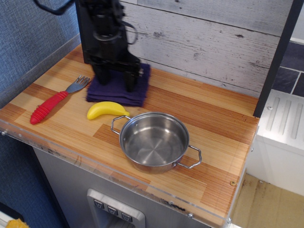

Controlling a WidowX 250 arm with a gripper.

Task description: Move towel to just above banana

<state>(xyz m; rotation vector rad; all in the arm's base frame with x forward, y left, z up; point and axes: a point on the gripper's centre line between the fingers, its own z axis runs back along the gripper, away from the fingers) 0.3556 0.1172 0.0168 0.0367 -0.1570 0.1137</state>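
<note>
The dark navy-purple folded towel (114, 91) lies flat on the wooden counter, just behind the yellow toy banana (105, 109). My black gripper (115, 84) stands upright over the towel's middle. Its two fingers (129, 81) are spread and press down on the cloth, one on each side. The banana lies between the towel and the steel pot (154, 140).
A red-handled fork (53, 103) lies left of the towel. A dark post (85, 33) stands at the back left by the plank wall. The counter's front edge (114, 173) runs under the pot, and a black post (275, 57) stands at the right.
</note>
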